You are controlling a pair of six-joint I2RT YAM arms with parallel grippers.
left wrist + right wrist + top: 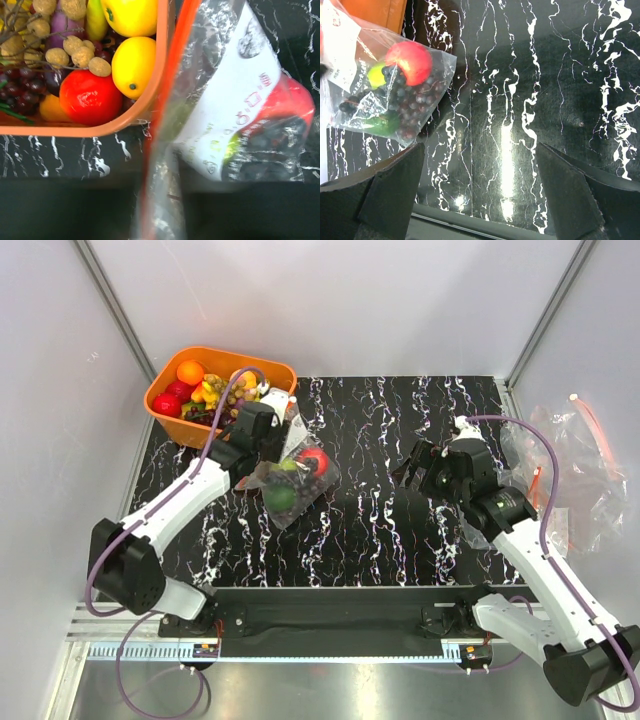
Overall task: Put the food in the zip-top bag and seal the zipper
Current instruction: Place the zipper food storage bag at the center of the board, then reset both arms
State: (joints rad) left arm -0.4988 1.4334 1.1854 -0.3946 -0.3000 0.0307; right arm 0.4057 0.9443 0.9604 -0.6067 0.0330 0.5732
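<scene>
A: While the food (314, 462) sits in the bag (292, 478), which step is this?
B: Sealing, I'd say. The bag lies at 9 o'clock of the table (400, 530) centre, just off the basket (232, 351) at its 5 o'clock. The left claw (272, 440) is at the bag's 11 o'clock end.
A: Claws?
B: The right claw (480, 147) gapes wide and holds nothing, well apart at the bag's 3 o'clock. Left fingers are part open, but I can't tell if they hold anything.
A: Next?
B: Probably pinch the zipper (162, 110) and run along it end to end.
A: Unclear bits?
B: Can't tell if the zipper is shut. The left wrist view is blurred low down and cuts off the bag.
</scene>
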